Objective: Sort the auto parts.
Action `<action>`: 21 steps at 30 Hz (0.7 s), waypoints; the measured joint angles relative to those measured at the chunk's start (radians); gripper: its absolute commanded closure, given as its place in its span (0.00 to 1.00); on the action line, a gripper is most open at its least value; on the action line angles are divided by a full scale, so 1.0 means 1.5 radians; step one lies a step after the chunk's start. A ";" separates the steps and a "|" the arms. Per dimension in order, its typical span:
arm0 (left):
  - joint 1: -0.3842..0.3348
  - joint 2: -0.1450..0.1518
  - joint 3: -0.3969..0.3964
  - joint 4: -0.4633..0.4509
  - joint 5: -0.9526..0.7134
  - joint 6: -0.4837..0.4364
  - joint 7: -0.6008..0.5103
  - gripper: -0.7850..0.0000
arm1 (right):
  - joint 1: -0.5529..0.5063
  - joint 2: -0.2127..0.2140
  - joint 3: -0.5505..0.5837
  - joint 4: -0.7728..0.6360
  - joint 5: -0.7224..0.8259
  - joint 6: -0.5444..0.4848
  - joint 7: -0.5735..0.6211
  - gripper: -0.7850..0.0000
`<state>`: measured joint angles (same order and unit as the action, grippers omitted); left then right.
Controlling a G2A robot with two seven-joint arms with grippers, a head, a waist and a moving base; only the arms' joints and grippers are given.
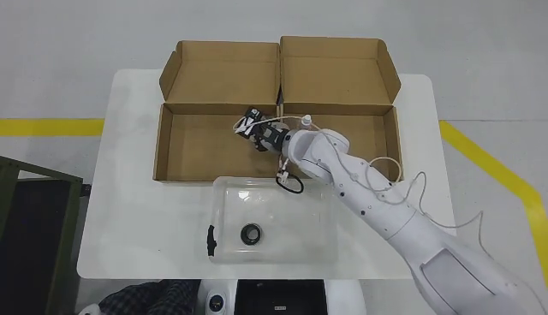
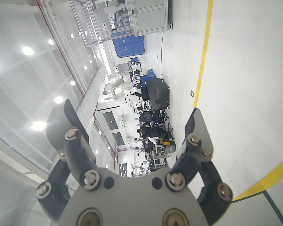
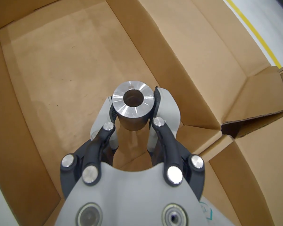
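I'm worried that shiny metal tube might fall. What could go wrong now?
1. The right hand pinches the shiny hollow metal cylinder by its smooth sides, so it could slip and thump down into the brown cardboard box.
2. It hangs high above the box's floor, so a fall might dent that floor.

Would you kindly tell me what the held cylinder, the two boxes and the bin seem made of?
Grey hollow cylinder: metal, probably steel, its face bright with machining marks. Brown open boxes: matte cardboard, creased flaps. Clear rectangular bin: likely plastic, white table showing through.
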<state>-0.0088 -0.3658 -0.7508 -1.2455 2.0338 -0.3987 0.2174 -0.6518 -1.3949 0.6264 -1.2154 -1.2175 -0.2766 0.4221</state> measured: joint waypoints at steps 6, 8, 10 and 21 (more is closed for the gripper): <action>0.000 0.000 0.000 0.000 0.000 0.000 0.000 0.00 | 0.007 -0.011 -0.004 0.007 -0.016 0.001 0.007 0.59; 0.000 0.000 0.000 0.000 0.000 0.000 0.000 0.00 | 0.008 -0.013 -0.004 0.009 -0.021 0.001 0.010 0.59; 0.000 0.000 0.000 0.000 0.000 0.000 0.000 0.00 | 0.008 -0.016 -0.002 0.011 -0.024 -0.001 0.011 0.59; 0.000 0.000 0.000 0.000 0.000 0.000 0.000 0.00 | -0.025 -0.006 0.035 -0.074 -0.067 -0.017 0.016 0.56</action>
<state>-0.0088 -0.3658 -0.7508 -1.2455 2.0338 -0.3987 0.2174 -0.6888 -1.4043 0.6782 -1.3264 -1.3185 -0.3025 0.4457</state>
